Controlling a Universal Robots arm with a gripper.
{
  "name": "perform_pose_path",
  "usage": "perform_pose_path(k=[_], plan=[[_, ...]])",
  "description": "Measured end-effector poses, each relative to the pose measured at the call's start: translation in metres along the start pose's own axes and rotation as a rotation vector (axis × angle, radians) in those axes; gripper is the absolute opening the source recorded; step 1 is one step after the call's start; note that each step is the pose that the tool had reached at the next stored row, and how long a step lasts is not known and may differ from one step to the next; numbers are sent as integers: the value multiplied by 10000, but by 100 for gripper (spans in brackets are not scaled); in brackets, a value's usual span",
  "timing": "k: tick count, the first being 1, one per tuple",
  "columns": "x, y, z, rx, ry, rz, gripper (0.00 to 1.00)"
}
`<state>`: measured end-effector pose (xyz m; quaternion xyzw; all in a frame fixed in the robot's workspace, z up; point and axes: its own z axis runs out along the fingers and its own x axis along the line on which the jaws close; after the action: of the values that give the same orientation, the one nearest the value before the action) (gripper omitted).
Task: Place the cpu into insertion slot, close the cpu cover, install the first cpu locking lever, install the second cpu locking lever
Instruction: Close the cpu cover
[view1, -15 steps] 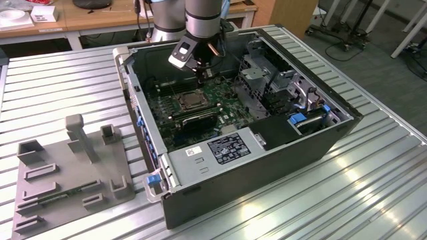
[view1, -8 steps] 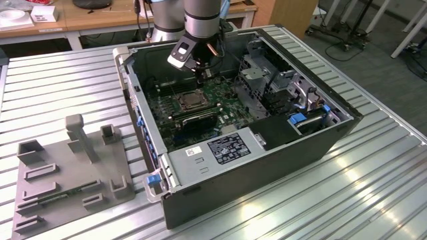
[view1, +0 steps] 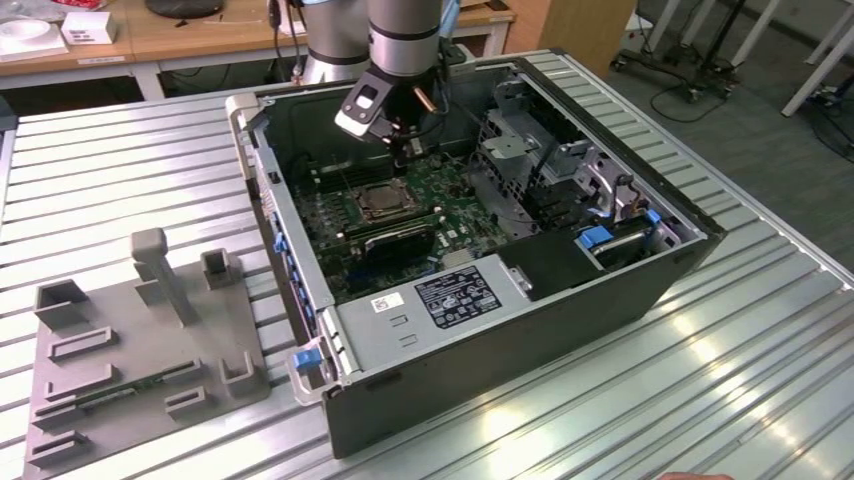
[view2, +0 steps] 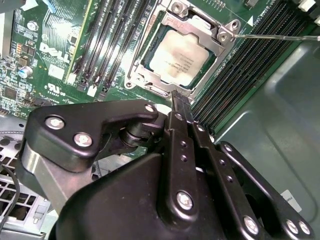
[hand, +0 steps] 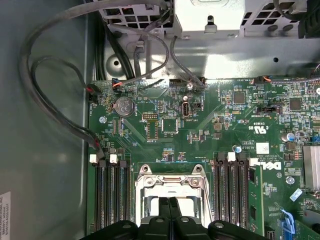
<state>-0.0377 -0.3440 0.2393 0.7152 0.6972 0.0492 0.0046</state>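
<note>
Table of ribbed metal carried the open computer case, its side panel off, with the robot arm reaching down into it over the green motherboard. The gripper hung low beside the insertion slot. Both wrist views showed its two fingers pressed together with nothing between them. The cpu cover lay flat over the slot. The cpu sat inside, its pale metal top showing through the cover's window. One thin locking lever stuck out from a corner of the slot across the memory slots. It stood away from the slot's edge and looked unlatched. Judged from that, seating the chip and closing the cover were done, and the first lever was the step in hand. That step appeared to call for the closed fingertips to meet the slender rod squarely. They would then have to press it down and under its catch without sliding off onto the memory slots or the cover. Whether a second lever stood free could not be told.
</note>
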Motion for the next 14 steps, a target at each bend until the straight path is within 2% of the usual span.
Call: perform_pose_path(k=[4, 11, 14], plan=[[-3, -59, 13, 2, -5, -2, 11], [-9, -272, 33, 1, -3, -1, 11], [-12, -313, 47, 5, -4, -1, 11]])
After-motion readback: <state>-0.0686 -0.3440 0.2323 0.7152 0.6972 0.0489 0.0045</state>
